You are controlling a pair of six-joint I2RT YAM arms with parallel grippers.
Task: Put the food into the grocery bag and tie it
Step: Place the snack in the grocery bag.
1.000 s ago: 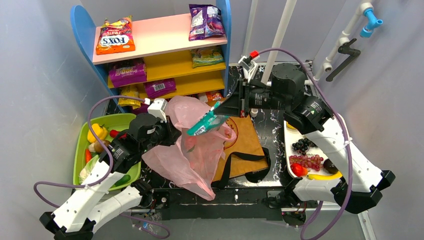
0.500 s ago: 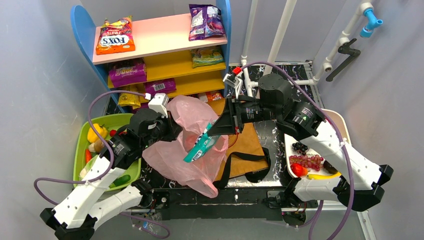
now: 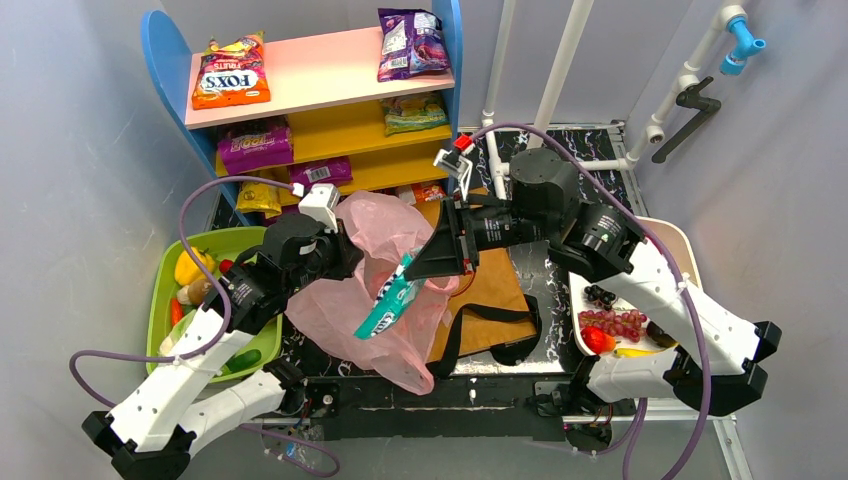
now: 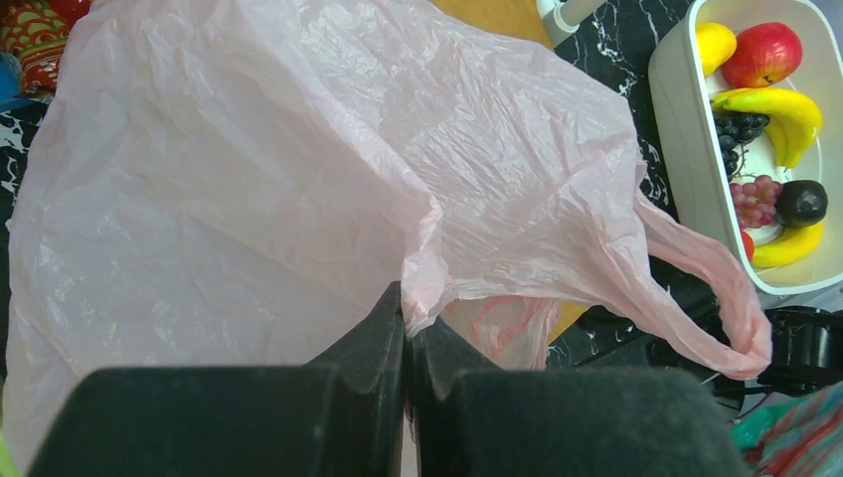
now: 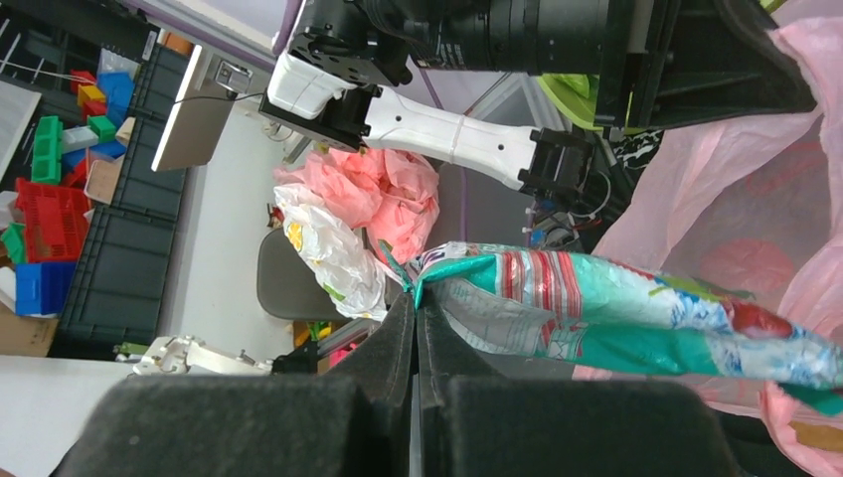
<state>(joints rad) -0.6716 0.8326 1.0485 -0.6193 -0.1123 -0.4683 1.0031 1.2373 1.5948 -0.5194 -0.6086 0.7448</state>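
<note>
The translucent pink grocery bag (image 3: 375, 330) lies at the table's middle, its mouth held up. My left gripper (image 3: 340, 262) is shut on the bag's rim (image 4: 422, 288) and lifts it. My right gripper (image 3: 412, 268) is shut on the top edge of a teal snack packet (image 3: 386, 302), which hangs down over the bag's mouth. The packet shows at the lower right of the right wrist view (image 5: 636, 308), with my right gripper (image 5: 416, 298) pinching its corner. One bag handle (image 4: 731, 313) loops to the right in the left wrist view.
A brown paper bag (image 3: 490, 285) with black straps lies under the pink bag. A green tray (image 3: 165, 285) of vegetables is at the left. A white tray (image 3: 578, 262) of fruit and grapes (image 3: 600, 294) is at the right. A shelf (image 3: 320, 75) of snack packets stands at the back.
My right gripper has moved toward the front with the teal packet, from above the bag's far rim to over its mouth. My left gripper has kept its hold on the rim.
</note>
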